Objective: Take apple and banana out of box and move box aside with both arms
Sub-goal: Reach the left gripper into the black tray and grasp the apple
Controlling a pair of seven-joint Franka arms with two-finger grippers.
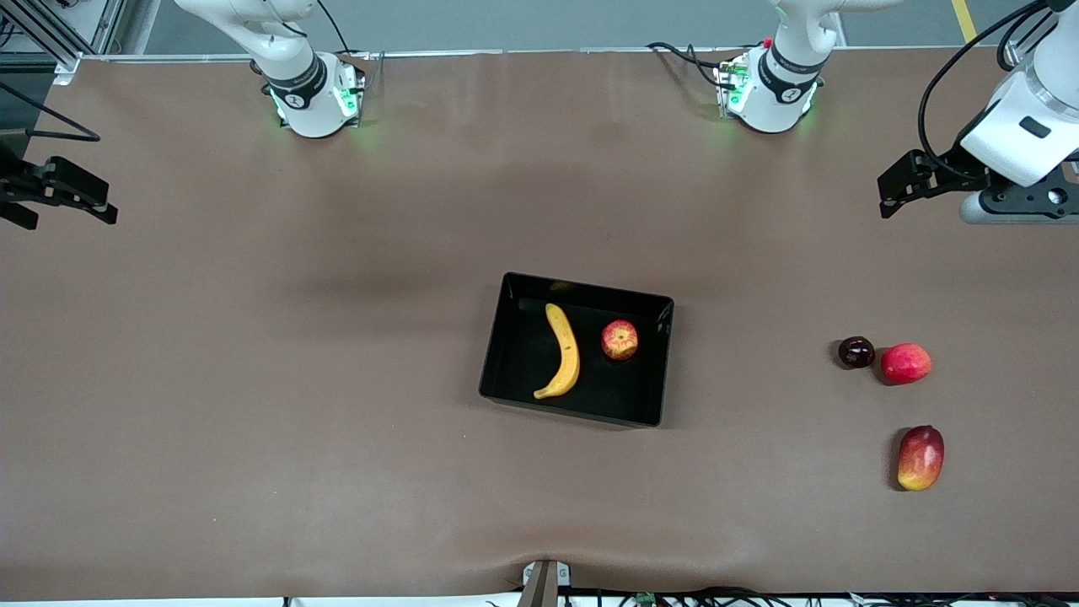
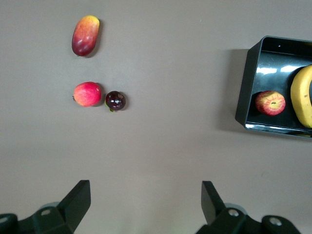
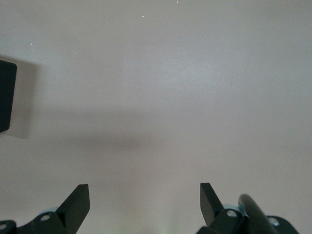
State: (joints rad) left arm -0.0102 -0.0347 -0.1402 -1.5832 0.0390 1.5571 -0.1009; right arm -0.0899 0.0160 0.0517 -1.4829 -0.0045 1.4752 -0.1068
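Note:
The black box (image 1: 516,362) sits at the middle of the table. The yellow banana (image 1: 563,352) and the small red apple (image 1: 620,340) lie side by side in it, the apple toward the left arm's end. My left gripper (image 1: 895,192) hangs open and empty over the bare table at the left arm's end. Its wrist view shows its gripper (image 2: 146,204), the box's wall (image 2: 246,87), the apple (image 2: 270,103) and the banana (image 2: 302,96). My right gripper (image 1: 67,211) hangs open and empty over the right arm's end. Its wrist view shows its gripper (image 3: 145,204) and a corner of the box (image 3: 6,95).
A dark purple fruit (image 1: 856,351) lies just beside a round red-pink fruit (image 1: 905,363) toward the left arm's end. A red-yellow mango (image 1: 920,457) lies nearer the front camera. The left wrist view shows the mango (image 2: 85,35), the red-pink fruit (image 2: 87,94) and the purple fruit (image 2: 115,100).

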